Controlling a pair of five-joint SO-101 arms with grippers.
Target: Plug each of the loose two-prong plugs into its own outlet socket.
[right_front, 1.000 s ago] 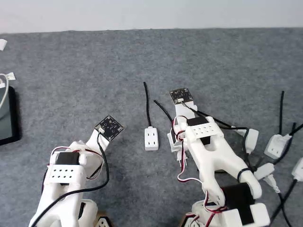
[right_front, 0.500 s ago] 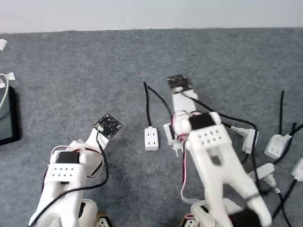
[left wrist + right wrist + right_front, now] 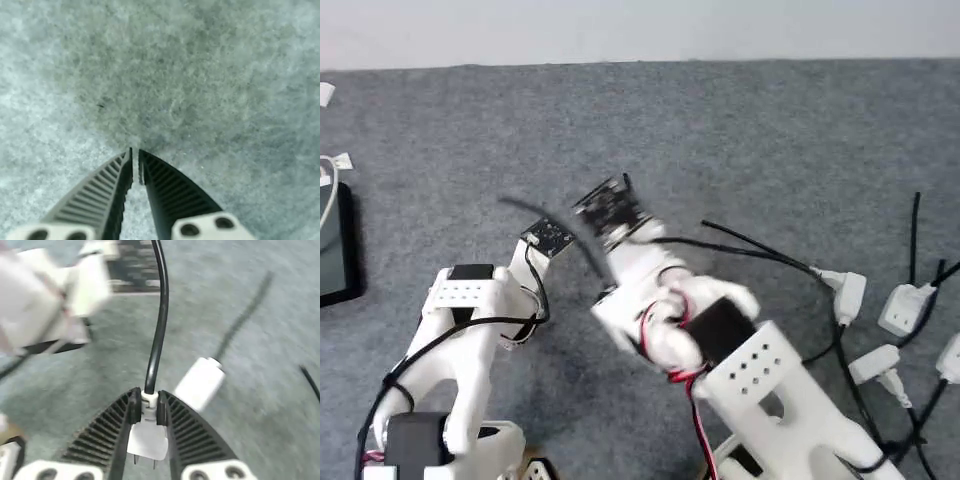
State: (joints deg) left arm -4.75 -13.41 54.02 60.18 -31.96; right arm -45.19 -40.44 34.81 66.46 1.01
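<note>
Plug (image 3: 146, 436): clamped in right gripper (image 3: 146, 396); left gripper (image 3: 135, 154) clenched, empty. Risk: cord (image 3: 159, 315) drag (it trails long) may twist prongs off nearby outlet socket (image 3: 200, 382).

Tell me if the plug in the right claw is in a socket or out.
Out. The right claw grips the plug, both prongs bare; the socket lies apart from it.

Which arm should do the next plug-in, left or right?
Right. Its jaws are shut on a plug, prongs free, with what looks like the white socket lying close by. The left jaws are shut on nothing, over bare carpet.
</note>
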